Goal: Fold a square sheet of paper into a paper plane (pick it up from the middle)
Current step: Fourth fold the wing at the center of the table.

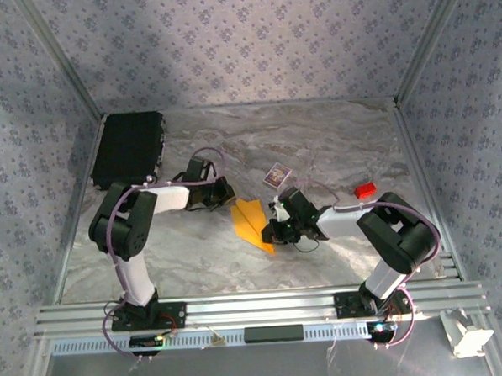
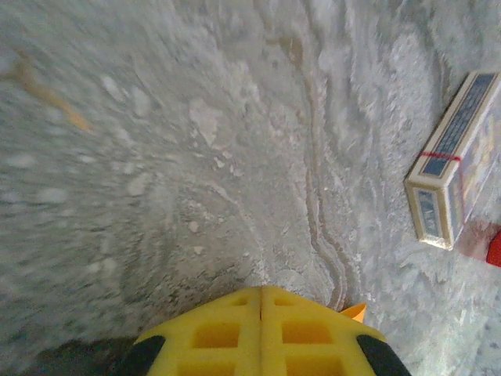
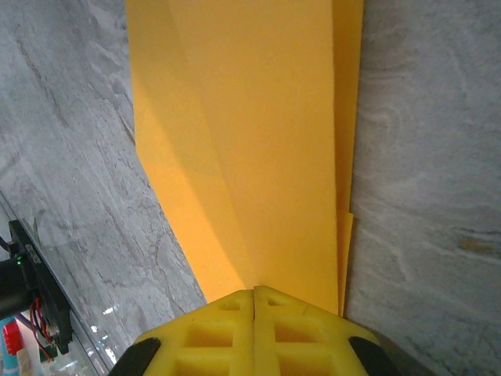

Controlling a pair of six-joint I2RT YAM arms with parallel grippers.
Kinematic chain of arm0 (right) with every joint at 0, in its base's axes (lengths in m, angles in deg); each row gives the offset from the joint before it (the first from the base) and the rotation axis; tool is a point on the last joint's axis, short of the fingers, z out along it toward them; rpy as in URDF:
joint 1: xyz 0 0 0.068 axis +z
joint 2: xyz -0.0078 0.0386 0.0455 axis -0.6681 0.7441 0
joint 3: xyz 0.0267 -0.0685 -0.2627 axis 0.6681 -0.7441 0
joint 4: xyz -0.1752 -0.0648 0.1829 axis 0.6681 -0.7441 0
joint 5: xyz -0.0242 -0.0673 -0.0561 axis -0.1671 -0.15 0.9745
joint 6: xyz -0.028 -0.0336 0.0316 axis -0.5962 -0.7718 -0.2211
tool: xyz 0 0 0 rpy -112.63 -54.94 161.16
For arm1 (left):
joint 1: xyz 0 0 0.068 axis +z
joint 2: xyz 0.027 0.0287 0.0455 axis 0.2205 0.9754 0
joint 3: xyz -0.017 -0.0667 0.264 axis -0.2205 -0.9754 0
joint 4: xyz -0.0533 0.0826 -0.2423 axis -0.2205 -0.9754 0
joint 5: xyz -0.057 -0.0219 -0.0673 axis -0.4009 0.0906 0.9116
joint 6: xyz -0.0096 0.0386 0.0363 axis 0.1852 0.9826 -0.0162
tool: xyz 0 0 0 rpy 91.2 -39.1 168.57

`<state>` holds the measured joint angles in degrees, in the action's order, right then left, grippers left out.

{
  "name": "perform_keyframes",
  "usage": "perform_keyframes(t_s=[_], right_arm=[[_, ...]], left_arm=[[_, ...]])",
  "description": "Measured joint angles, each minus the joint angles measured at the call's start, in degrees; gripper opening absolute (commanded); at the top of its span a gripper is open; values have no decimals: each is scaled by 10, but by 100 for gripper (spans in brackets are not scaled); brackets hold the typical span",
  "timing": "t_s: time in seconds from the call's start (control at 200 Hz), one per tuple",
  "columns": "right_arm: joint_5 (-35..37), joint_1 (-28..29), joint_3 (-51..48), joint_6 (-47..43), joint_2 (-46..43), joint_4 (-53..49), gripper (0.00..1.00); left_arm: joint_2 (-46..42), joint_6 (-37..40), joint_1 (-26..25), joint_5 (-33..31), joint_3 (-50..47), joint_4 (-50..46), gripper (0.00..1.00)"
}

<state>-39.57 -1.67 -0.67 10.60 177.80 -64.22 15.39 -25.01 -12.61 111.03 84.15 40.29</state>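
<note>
A grey marbled surface (image 1: 333, 150) sits between walls (image 1: 243, 37) of lilac floral print, with ribbed aluminium rails (image 1: 257, 305) along the near edge. A matte black case (image 1: 128, 148) lies far left. The paper plane (image 1: 253, 224), smooth orange-yellow with sharp creases, lies flat at mid-surface. The left pincer (image 2: 261, 301) is pressed together just beyond the plane's far tip. The right pincer (image 3: 254, 301) is likewise together, over the plane's layered folds.
</note>
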Motion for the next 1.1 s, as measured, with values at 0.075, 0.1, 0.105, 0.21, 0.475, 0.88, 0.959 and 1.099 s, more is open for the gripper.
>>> perform_keyframes(t_s=[0.075,0.1,0.105,0.21,0.475,0.88,0.959,1.099], right_arm=[[-2,-1,2,-2,0,-5,0],[-3,-1,3,-3,1,-7,0],[-3,-1,3,-3,1,-7,0],[-7,-3,7,-4,3,-13,0],[-8,-3,9,-4,4,-17,0],[-3,-3,41,-12,-7,-106,0],[-1,-3,47,-3,-14,-119,0],[4,-2,85,15,-8,-116,0]], left_arm=[[-33,2,2,-13,-3,-3,9],[-43,2,2,-16,-6,-2,9],[-46,3,2,-17,-6,-2,9],[-80,8,-13,-19,-16,5,8],[-32,24,-101,21,-33,32,3],[12,23,-99,45,-37,48,3],[12,24,-99,46,-38,49,2],[12,24,-99,49,-45,63,2]])
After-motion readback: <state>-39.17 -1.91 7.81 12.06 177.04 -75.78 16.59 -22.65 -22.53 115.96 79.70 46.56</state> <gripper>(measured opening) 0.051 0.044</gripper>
